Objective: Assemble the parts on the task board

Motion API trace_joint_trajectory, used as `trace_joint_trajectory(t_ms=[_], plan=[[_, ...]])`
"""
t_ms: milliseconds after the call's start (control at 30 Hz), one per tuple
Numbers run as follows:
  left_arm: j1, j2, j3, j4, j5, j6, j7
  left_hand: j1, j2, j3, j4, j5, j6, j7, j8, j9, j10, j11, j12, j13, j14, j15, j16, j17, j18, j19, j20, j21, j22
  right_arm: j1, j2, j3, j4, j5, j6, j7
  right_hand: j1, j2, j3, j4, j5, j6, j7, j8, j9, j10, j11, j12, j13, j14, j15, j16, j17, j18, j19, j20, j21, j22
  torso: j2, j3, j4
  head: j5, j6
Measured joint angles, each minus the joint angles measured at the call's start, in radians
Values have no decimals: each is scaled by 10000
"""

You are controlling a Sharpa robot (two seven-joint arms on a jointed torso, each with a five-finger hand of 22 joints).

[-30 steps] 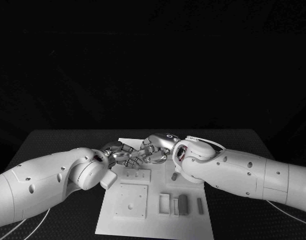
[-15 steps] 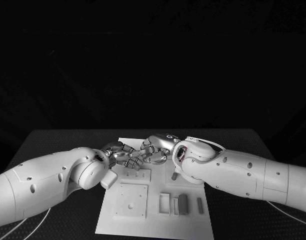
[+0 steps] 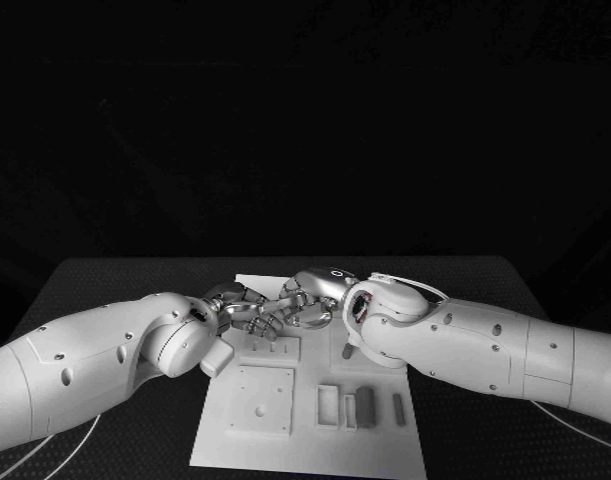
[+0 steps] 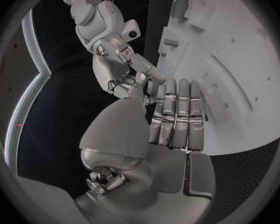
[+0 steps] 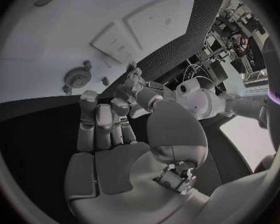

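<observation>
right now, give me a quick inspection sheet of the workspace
surface: black table, dark textured top
job's things: white task board in the middle of the table; small upright parts stand in a row near its front right; a raised square block sits left of them
clutter: nothing seen
hands: left hand and right hand meet over the board's far end, fingertips close together; whether either pinches a part cannot be told
cables: thin white cable under the right arm, another under the left
surroundings: dark beyond the table
</observation>
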Motion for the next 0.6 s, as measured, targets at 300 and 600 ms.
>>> trace_joint_trajectory(t_ms=[300, 600], plan=[[0, 3, 1, 2, -116, -140, -114, -65, -65, 107, -25, 0, 120, -51, 87, 37, 101, -37, 67, 169, 90, -90, 41, 191, 0, 127, -50, 0, 58, 0, 1, 1, 17, -3, 11, 10, 0, 0, 0, 0, 0, 0, 0, -12, -9, 0, 0, 0, 0, 4, -1, 0, 6, 0, -1, 2, 0, 0, -1, -5, 1, 4, -10], [0, 18, -1, -1, -211, -226, -221, -149, -149, 128, -3, 0, 122, -51, 117, 32, 101, -37, 67, 220, 90, -90, 41, 246, -1, 126, -50, 0, 67, 1, 11, 3, 24, -111, 74, -4, 0, 0, 0, 0, 0, 0, 0, 31, 10, 0, 0, 0, 0, 11, -3, 0, 33, 0, 5, -3, 0, 0, -3, -6, 1, 10, -32]])
